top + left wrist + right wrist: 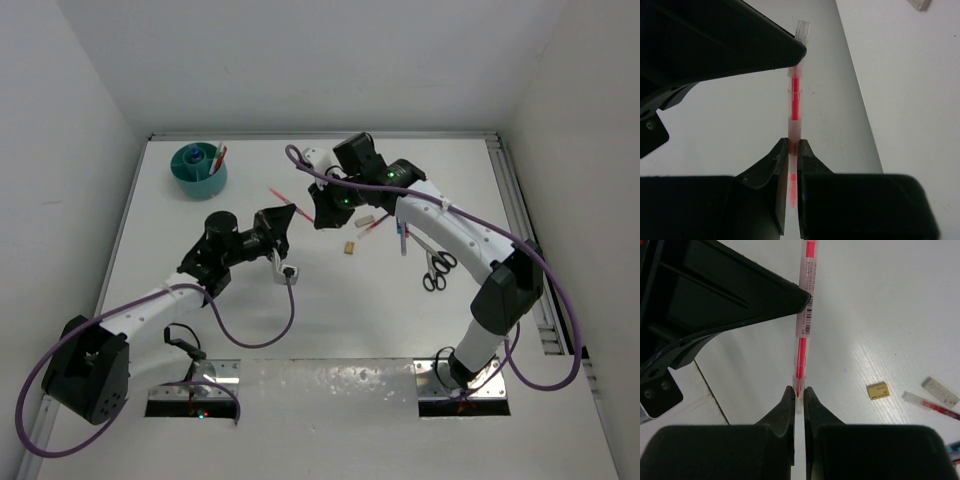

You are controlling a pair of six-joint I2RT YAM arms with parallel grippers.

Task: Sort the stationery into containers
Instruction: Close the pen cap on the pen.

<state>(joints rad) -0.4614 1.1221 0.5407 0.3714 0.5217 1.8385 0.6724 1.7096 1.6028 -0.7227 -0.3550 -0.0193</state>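
Left gripper (pixel 795 149): closed tight on the barrel of one red pen (pixel 795 102), mid-table between the arms.
Right gripper (pixel 798 394): clamped on that same pen's clear tip.
Teal tub (pixel 200 185): one, far left, well apart from the held pen.
Loose on table: one tan eraser (pixel 349 247), one second red pen (pixel 372 225), two pairs of scissors (pixel 437 271).

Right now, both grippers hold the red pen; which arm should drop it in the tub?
Left, probably: left gripper clamps the red pen, and the teal tub stands on its side, farther from right gripper.
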